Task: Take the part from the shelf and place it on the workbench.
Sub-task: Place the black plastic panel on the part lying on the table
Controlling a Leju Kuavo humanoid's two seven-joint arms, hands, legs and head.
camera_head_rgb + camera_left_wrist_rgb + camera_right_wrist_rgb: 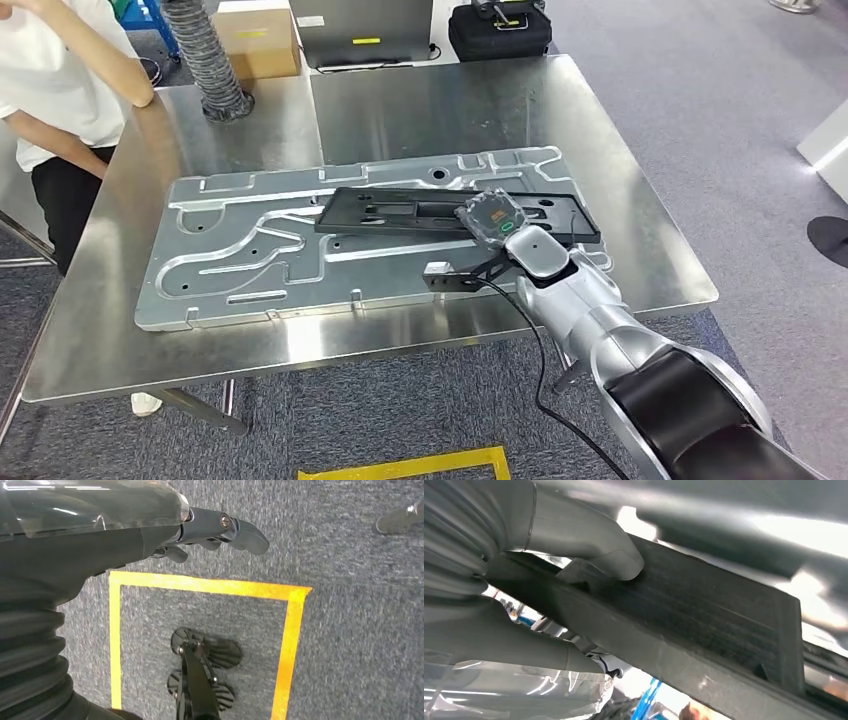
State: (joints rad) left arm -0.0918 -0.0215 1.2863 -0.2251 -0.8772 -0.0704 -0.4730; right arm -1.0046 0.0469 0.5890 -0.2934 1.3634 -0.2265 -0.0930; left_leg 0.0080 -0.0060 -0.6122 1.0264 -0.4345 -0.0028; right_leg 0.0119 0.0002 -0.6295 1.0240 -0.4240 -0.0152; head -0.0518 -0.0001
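Steel tabletop (420, 110) carries a machined aluminium plate (240, 260). Right hand (495, 222) grips the black part (400, 212) over it; left hand (210, 530) hangs above grey carpet (350, 630), fingers (245, 535) apart, holding nothing.

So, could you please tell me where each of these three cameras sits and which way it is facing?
Head view: high on the body, looking forward and down at the steel workbench, the silver plate and the black part; the right arm and right hand show.
Left wrist view: behind the hanging left hand, facing the grey floor with yellow tape.
Right wrist view: behind the right hand, close on the black part under its thumb.
Shared: head and right wrist views both show the right hand on the black part.
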